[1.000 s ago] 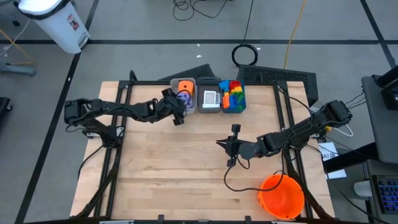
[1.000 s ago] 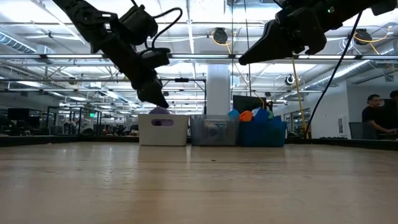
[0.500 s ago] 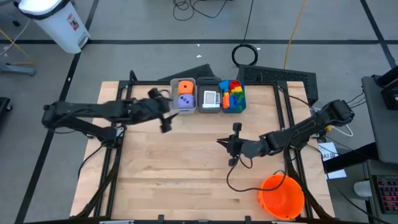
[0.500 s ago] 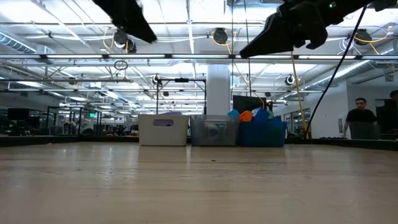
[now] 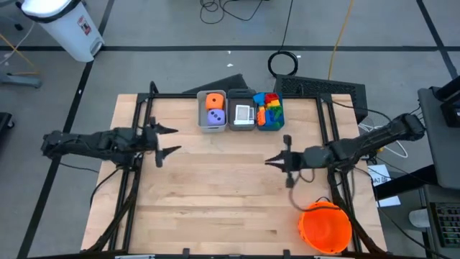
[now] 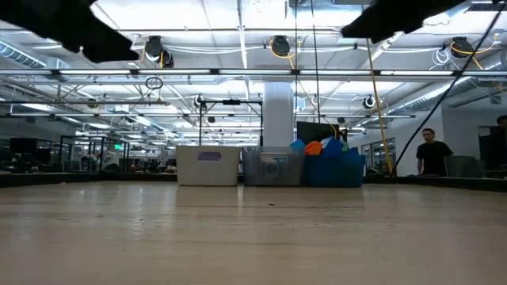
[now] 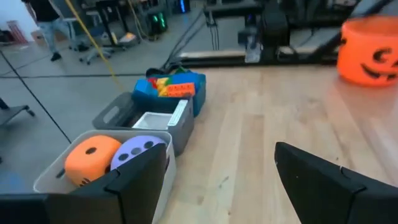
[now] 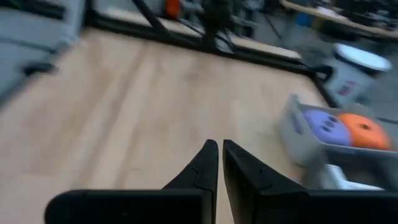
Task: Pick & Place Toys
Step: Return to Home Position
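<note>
Now, orange die and purple die, both dotted, together in the white bin at the worktop's far edge, left gripper spread wide toward the left edge, right gripper narrow, fingers together, toward the right edge.

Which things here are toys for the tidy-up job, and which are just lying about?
For the job: orange die, purple die, picture cards, coloured blocks, all inside the bins.
Just lying about: orange bucket, white canister on the floor.

dice in left bin; blocks in right
</note>
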Controlling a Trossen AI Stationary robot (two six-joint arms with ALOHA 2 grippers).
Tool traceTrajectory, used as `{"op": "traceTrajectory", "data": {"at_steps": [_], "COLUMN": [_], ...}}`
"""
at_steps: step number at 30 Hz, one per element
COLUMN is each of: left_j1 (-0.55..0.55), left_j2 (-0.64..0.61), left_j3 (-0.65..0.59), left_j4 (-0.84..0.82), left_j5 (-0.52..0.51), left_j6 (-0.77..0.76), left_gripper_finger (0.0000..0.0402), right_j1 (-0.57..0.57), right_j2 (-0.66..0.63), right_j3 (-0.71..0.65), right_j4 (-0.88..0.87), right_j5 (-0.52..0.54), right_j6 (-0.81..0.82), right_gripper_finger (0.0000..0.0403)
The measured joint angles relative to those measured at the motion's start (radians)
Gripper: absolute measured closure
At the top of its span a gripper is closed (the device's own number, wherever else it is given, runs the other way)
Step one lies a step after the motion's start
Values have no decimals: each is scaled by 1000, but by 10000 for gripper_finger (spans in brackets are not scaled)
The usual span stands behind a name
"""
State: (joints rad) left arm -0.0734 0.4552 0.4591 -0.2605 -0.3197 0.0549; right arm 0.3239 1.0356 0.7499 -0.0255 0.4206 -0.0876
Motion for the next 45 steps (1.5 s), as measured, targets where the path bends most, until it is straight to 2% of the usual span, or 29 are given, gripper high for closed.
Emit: {"op": "traceTrajectory", "data": {"at_steps": [2, 4, 11, 13, 17, 21, 23, 28, 33, 37, 45], "left_j1": [0, 0, 0, 1, 1, 1, 1, 1, 1, 1, 1], "left_j2": [-92, -180, -394, -431, -449, -450, -449, -449, -449, -449, -449], "left_j3": [-58, -110, -217, -226, -229, -229, -230, -230, -230, -230, -230], "left_j4": [13, 15, 15, 6, -19, -43, -55, -51, -50, -50, -49], "left_j5": [-1, 13, 119, 119, 119, 122, 125, 135, 136, 134, 20], "left_j6": [-16, -26, -29, -40, -54, -67, -78, -95, -101, -100, -53], "left_gripper_finger": [99, 96, 91, 92, 92, 91, 91, 91, 91, 91, 91], "right_j1": [-22, -51, -142, -166, -225, -305, -346, -412, -454, -496, -514], "right_j2": [-74, -157, -444, -513, -616, -698, -728, -781, -796, -796, -790], "right_j3": [-50, -110, -330, -393, -506, -560, -577, -626, -680, -696, -698], "right_j4": [24, 69, 145, 170, 243, 239, 238, 252, 363, 354, 316], "right_j5": [-98, -139, -138, -145, -257, -347, -375, -369, -368, -358, -343], "right_j6": [14, 34, 81, 98, 134, 175, 180, 151, 142, 124, 55], "right_gripper_finger": [385, 385, 385, 385, 385, 385, 385, 385, 385, 385, 385]}}
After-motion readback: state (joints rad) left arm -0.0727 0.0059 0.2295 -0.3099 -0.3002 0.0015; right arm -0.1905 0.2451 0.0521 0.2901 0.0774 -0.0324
